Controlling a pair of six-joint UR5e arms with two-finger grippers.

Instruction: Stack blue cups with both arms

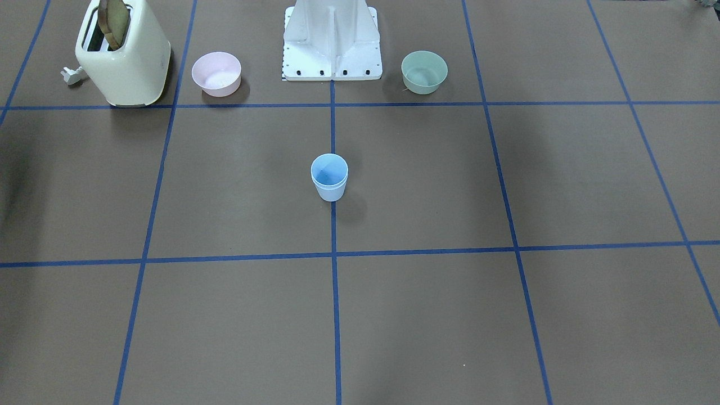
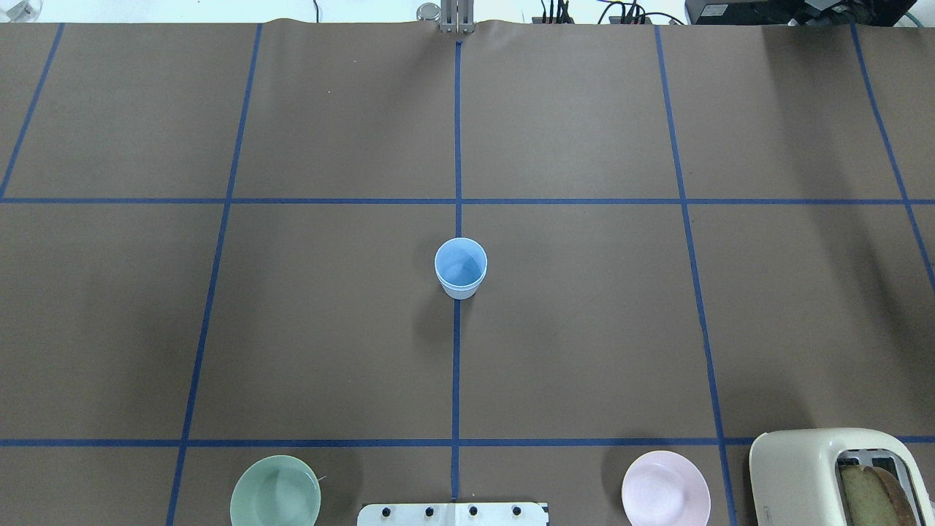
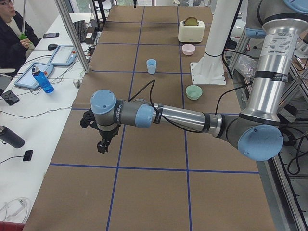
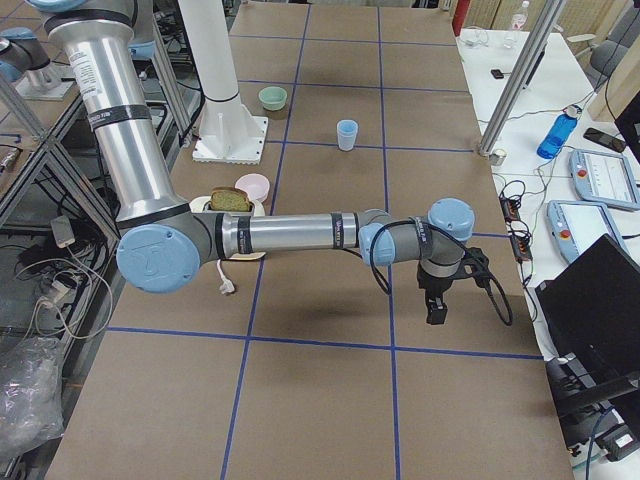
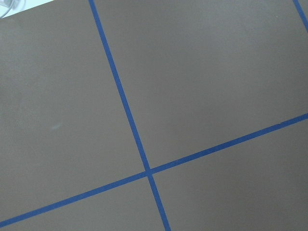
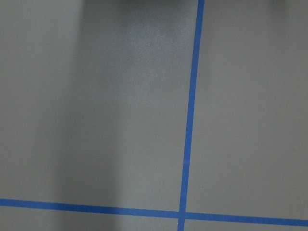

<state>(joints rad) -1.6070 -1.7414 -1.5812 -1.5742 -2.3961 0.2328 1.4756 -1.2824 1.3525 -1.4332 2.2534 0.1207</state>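
Big brown counter [image 2: 584, 329] with its blue tape grid. The left arm [image 3: 183, 118] stretches low over one end, the left claw [image 3: 101, 144] hangs above the paper, and it's open. The right arm [image 4: 290, 232] mirrors it at the other end, the right claw [image 4: 437, 308] points down, and again it's open. The cream toaster [image 1: 126, 62] sits back from the right claw toward the base, with the pink bowl [image 1: 216, 73] beside it and the green bowl [image 1: 424, 71] on the left claw's side. The blue cups [image 2: 460, 267] stand nested and upright on the centre line, between the claws, well apart from both
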